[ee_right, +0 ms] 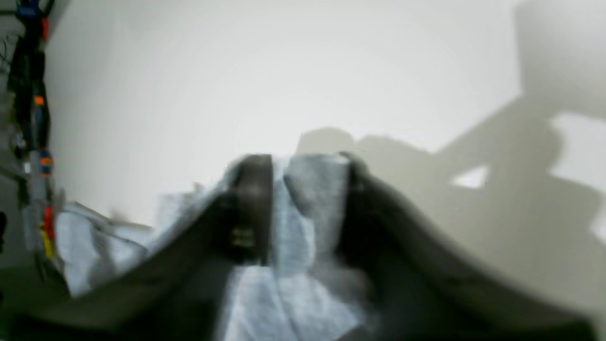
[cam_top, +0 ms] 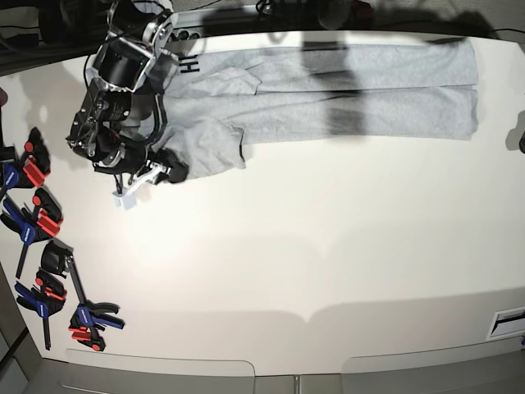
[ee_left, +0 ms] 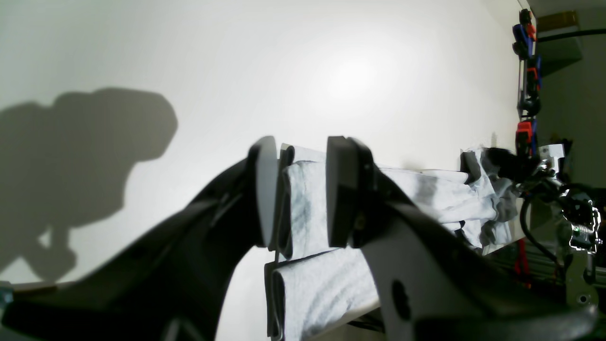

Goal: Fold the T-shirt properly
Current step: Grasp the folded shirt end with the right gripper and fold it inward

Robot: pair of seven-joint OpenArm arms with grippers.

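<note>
Fingers [ee_left: 343, 189] of the L gripper [ee_left: 303, 192] are part open and empty above the table, the grey T-shirt [cam_top: 361, 90] lying below. R gripper [ee_right: 303, 208] view is blurred, but grey fabric sits betw. its two dark fingers [ee_right: 255, 203], so it looks clamped on the shirt. From the base cam, the shirt lies stretched in a long band along the far edge of the white table [cam_top: 328, 246], partly folded lengthwise, black lettering peeking out at the R arm's end. R arm sits over that end; L gripper is out of frame there. Clamps [cam_top: 41, 222] lie along the table's side, well apart from the shirt.
</note>
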